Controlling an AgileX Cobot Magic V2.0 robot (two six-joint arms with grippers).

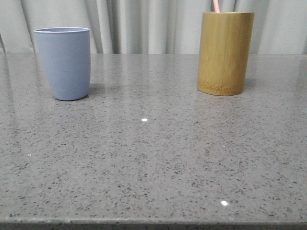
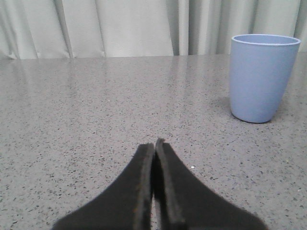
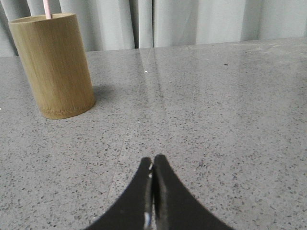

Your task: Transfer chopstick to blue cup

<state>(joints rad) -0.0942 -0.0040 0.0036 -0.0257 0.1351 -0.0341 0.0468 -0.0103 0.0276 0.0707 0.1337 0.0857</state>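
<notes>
The blue cup stands upright at the back left of the grey table; it also shows in the left wrist view. A pale pink chopstick sticks out of the tan bamboo cylinder at the back right; its tip also shows in the right wrist view above the cylinder. My left gripper is shut and empty, low over the table, well short of the blue cup. My right gripper is shut and empty, short of the cylinder. Neither gripper shows in the front view.
The speckled grey stone table stretches from its front edge to pale curtains hanging behind it. Nothing else stands on it besides the two containers.
</notes>
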